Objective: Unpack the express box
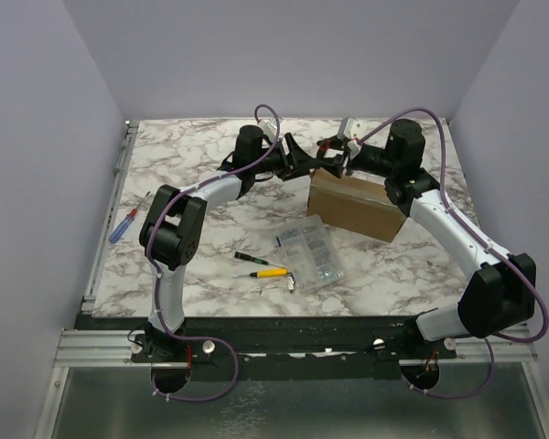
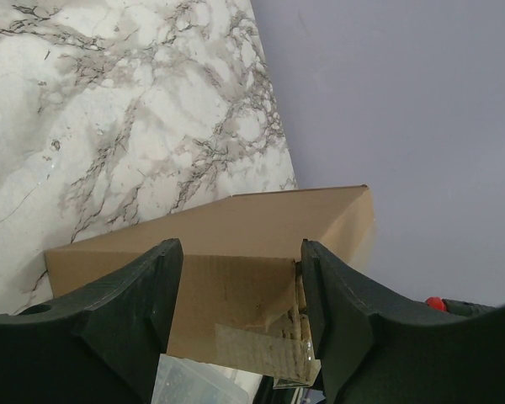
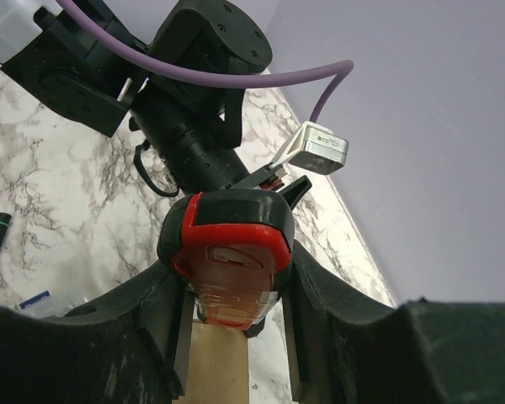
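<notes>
The express box [image 1: 352,206] is a plain brown cardboard box standing at the back right of the marble table. In the left wrist view its taped end [image 2: 236,278] lies between the jaws. My left gripper [image 2: 240,248] is open at the box's far left corner [image 1: 297,154], and its right finger [image 2: 337,286] is against the torn cardboard edge. My right gripper [image 3: 234,269] is shut on a red and black utility knife [image 3: 231,244], held just above the box's top edge [image 3: 219,362]. In the top view this gripper [image 1: 334,160] is over the box's back left corner.
A clear plastic compartment case [image 1: 309,254] lies in front of the box. Two small screwdrivers [image 1: 256,259] [image 1: 273,272] lie to its left. A blue and red screwdriver [image 1: 122,224] is by the left table edge. Purple walls close in the back and sides.
</notes>
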You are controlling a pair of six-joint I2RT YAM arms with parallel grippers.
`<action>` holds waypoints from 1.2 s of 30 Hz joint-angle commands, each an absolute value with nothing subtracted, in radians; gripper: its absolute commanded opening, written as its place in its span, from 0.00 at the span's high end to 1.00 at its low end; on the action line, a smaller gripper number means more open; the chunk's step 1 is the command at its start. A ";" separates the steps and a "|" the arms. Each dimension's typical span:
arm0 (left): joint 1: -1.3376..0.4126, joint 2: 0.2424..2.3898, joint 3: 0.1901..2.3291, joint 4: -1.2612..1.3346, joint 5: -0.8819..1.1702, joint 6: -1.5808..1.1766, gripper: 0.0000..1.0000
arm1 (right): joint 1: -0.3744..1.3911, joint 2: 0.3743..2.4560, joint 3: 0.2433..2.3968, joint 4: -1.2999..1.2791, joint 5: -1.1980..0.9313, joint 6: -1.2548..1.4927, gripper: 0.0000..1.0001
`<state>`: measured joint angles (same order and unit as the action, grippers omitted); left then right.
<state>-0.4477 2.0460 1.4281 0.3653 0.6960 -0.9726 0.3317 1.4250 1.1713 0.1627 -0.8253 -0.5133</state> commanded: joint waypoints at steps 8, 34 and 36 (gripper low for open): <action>-0.457 2.065 1.408 0.348 0.713 -0.959 0.36 | 0.326 1.421 1.177 0.107 -0.886 -0.559 1.00; -0.330 1.974 1.424 0.345 0.734 -0.940 0.23 | 0.324 1.503 1.238 0.065 -0.861 -0.335 1.00; -0.296 1.935 1.432 0.291 0.716 -0.895 0.23 | 0.324 1.513 1.246 0.066 -0.847 -0.320 1.00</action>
<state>-0.3893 2.0407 1.4227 0.3504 0.7181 -0.9646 0.3233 1.4837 1.2381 0.0452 -0.9012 -0.3832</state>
